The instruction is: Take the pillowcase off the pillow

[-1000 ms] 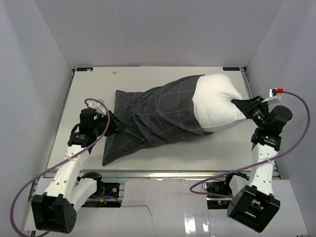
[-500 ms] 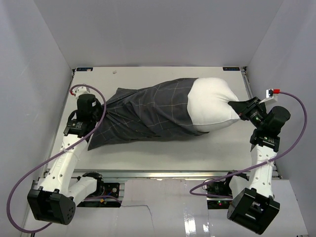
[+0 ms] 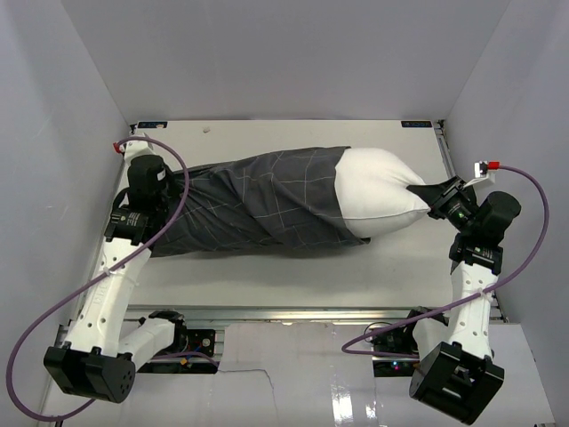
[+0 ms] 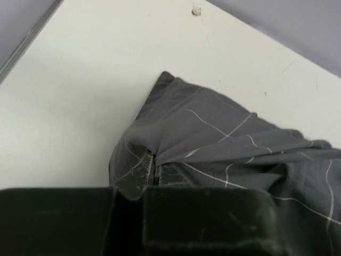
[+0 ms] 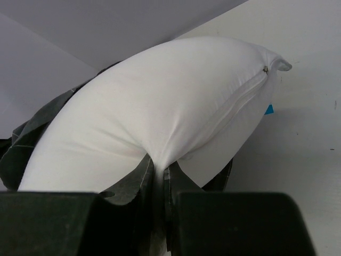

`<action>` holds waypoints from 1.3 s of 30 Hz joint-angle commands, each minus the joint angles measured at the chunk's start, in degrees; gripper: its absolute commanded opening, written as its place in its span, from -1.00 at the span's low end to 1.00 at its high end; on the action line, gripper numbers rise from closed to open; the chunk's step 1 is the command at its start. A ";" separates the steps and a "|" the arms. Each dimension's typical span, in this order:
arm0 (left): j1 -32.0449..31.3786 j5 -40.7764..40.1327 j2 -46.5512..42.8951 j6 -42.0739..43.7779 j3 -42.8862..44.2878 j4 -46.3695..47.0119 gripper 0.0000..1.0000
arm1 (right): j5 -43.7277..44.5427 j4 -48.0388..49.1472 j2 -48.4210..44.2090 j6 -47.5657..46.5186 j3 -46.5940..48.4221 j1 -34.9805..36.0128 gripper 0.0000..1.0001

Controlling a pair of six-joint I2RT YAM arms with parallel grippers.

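The dark grey pillowcase (image 3: 258,200), crossed by a thin light grid, lies stretched across the middle of the white desk (image 3: 267,267), running from close to its left edge toward its right edge. It works as a sack. The white pillow (image 3: 378,191) sits partly inside it, and the plump right end bulges out of the case's open mouth on the right half of the desk. The part of the pillow under the cloth is hidden from me.

My left gripper (image 4: 153,172) is at the closed left end of the case, near the desk's far left corner. Its jaws are pressed together on a gathered fold of the grey fabric, and creases run away from the pinch.

My right gripper (image 5: 160,172) is at the pillow's exposed end, near the desk's right edge. Its jaws are clamped tight on a small pleat of white pillow fabric, which puckers between them.

In the right wrist view a zip seam (image 5: 242,101) runs along the pillow's edge. A small bright blue tag (image 5: 269,109) peeks out just beside it, but I cannot read any writing on it. Two small blue labels (image 3: 151,124) sit at the desk's far corners and are too tiny to read.
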 commanded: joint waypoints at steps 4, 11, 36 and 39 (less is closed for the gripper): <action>2.05 3.10 0.32 3.64 0.11 1.60 -0.61 | 5.11 10.71 -0.81 0.24 1.60 -2.11 -0.85; 2.05 6.94 -1.44 -0.41 -4.20 4.06 -1.00 | 0.95 17.40 2.61 3.77 -2.45 2.44 -0.85; 7.51 18.37 5.68 4.94 6.42 1.61 0.34 | 15.78 -6.57 -6.69 -9.05 -7.76 11.33 0.77; 3.81 12.88 5.85 6.71 11.85 -4.44 0.43 | 22.89 -15.45 -8.01 -13.01 -1.60 11.42 0.96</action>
